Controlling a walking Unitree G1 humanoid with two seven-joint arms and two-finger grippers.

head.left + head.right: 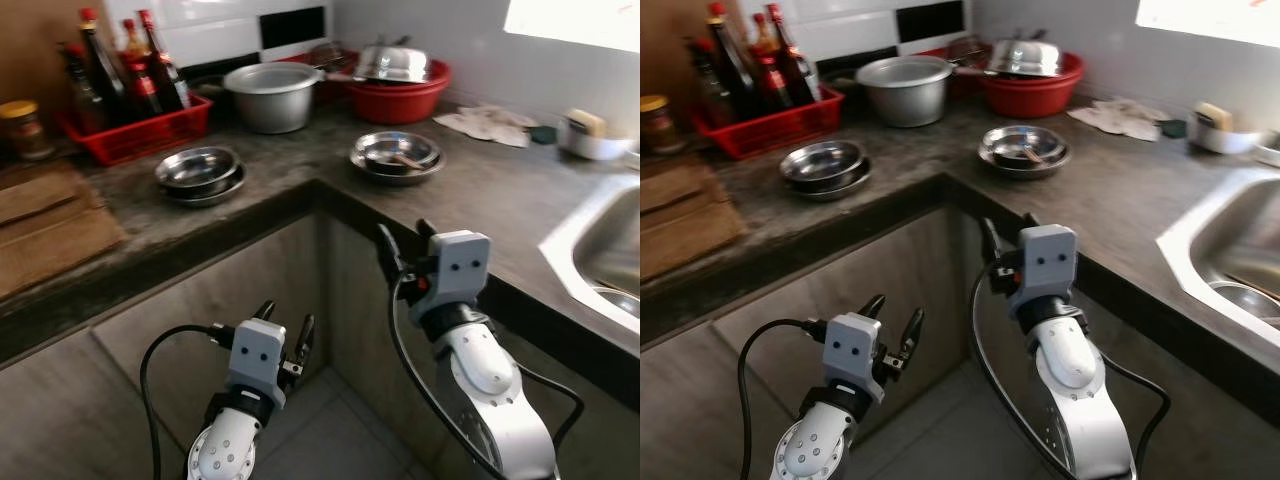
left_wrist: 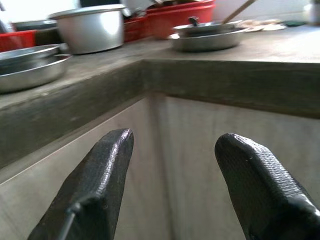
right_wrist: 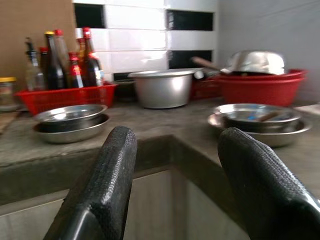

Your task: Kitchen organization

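at the counter's inner corner, the right gripper (image 1: 405, 245) waits with fingers spread and empty, nearer than the low, equally spread left gripper (image 1: 285, 335) to the plate stack (image 1: 396, 157) up ahead on the countertop (image 1: 490, 200).

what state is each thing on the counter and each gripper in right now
left gripper: fingers open, empty, below the counter edge
right gripper: fingers open, empty, at the counter's corner
steel dishes on the left: stacked, empty
steel dishes on the right: stacked, something lying in the top one
metal pot: upright, covered
red basin: upturned steel bowl on top
red basket: bottles upright inside
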